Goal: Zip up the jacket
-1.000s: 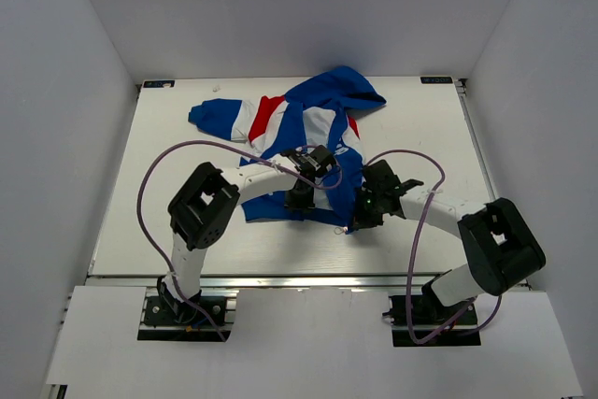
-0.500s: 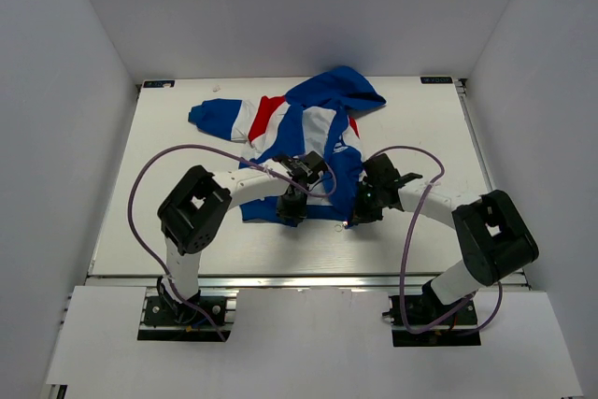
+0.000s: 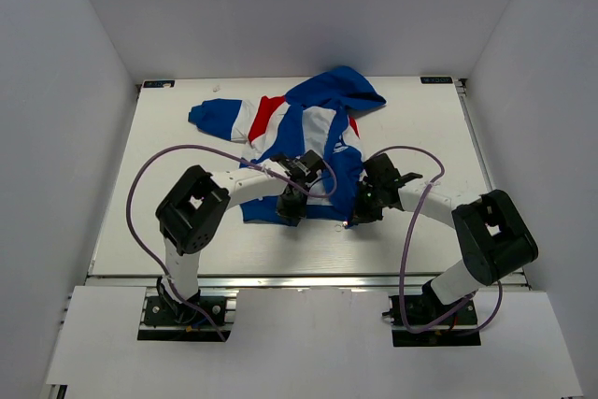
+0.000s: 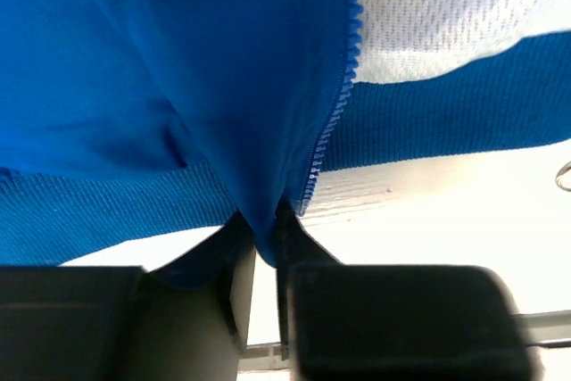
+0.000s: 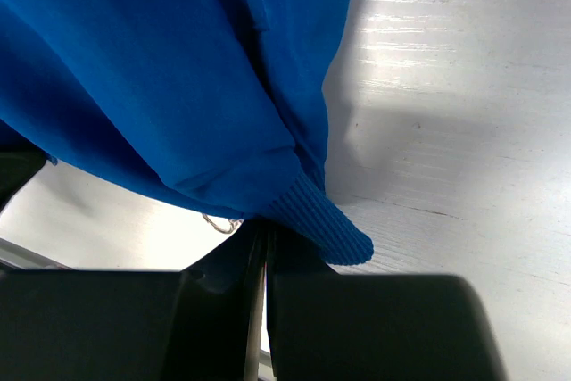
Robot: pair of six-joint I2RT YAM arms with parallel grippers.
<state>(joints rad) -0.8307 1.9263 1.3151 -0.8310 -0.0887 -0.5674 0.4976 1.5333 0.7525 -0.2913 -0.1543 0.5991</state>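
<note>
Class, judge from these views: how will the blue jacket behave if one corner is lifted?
Probably floppy: the jacket creases and drapes where the left hand pinches it. Likely light, as a thin fold fits in the right hand. Lying flat, it should sag and drag, not roll.

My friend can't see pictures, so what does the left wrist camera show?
The left hand pinches a fold of the blue jacket right beside a row of blue zipper teeth. A white mesh panel fills the upper right, and the white table shows below the ribbed hem.
</note>
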